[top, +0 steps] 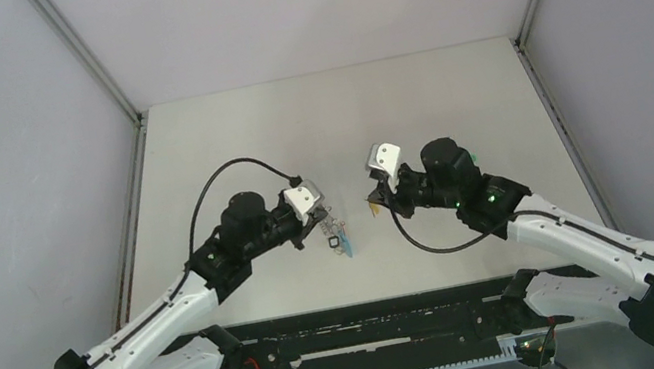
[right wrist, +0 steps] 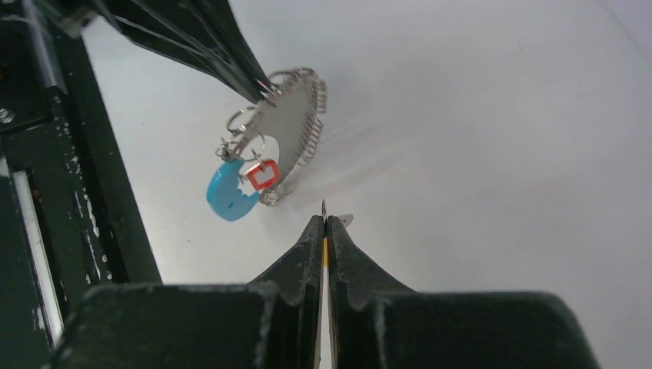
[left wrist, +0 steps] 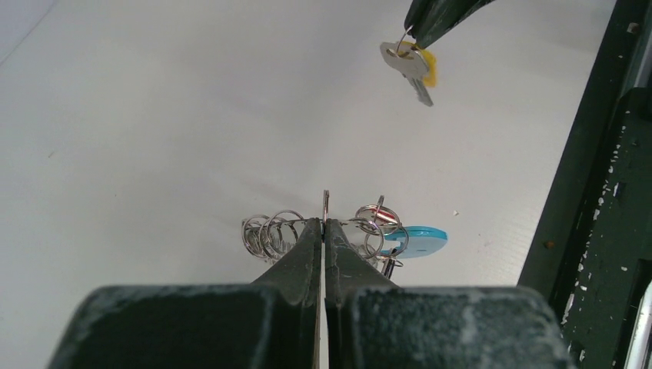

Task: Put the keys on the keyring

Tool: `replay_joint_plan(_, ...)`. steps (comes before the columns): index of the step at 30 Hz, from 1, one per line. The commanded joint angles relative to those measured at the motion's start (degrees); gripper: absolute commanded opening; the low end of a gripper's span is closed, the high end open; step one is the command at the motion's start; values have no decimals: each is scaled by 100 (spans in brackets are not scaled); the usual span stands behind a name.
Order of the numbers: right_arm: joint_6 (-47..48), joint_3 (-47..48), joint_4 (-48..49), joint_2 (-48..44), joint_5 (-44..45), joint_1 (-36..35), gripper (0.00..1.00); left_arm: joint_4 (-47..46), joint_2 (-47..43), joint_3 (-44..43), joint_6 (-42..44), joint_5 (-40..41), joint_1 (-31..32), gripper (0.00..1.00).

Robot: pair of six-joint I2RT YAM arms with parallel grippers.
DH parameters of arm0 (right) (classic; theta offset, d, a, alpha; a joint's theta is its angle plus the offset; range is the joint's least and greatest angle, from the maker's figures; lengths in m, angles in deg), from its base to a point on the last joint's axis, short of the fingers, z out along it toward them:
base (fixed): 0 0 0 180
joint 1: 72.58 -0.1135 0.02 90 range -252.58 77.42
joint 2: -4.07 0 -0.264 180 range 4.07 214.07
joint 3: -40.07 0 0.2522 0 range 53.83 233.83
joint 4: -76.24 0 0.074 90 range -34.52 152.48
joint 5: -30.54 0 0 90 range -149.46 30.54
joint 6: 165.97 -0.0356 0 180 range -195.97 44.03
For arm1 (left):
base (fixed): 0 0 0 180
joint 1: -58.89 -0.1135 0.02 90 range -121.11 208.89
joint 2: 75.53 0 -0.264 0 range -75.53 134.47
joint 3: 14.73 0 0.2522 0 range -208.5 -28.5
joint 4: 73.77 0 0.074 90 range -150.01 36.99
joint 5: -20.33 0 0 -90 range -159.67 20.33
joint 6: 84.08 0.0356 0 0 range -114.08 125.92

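My left gripper (left wrist: 324, 223) is shut on the keyring (right wrist: 288, 127), a grey metal ring edged with small silver loops (left wrist: 269, 234), and holds it above the table. A curved cyan piece (left wrist: 419, 240) and a red tag (right wrist: 263, 174) hang from it. My right gripper (right wrist: 324, 223) is shut on the small ring of a silver key with a yellow-orange tag (left wrist: 411, 65), which dangles below its fingers (left wrist: 438, 15). The two grippers face each other a short gap apart at the table's middle, left gripper (top: 324, 217) and right gripper (top: 376, 198), with the keyring (top: 341, 238) just left of the key (top: 372, 205).
A black rail (top: 368, 324) runs along the near table edge between the arm bases, and shows as a dark frame (left wrist: 592, 192) beside the left wrist and at the left (right wrist: 46, 154) of the right wrist view. Grey walls close in the white table (top: 332, 123).
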Motion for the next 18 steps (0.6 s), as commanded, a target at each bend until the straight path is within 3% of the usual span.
replay_joint_plan(1,896,475,-296,-39,-939,-56,0,-420,-266,107,250,-467,26,0)
replay_joint_plan(11,2516,1184,-1101,577,-1423,-198,0,-717,-576,476,637,-1201,26,0)
replay_joint_plan(18,3061,1224,-1121,840,-1288,-455,0,-651,-268,365,707,-1304,17,0)
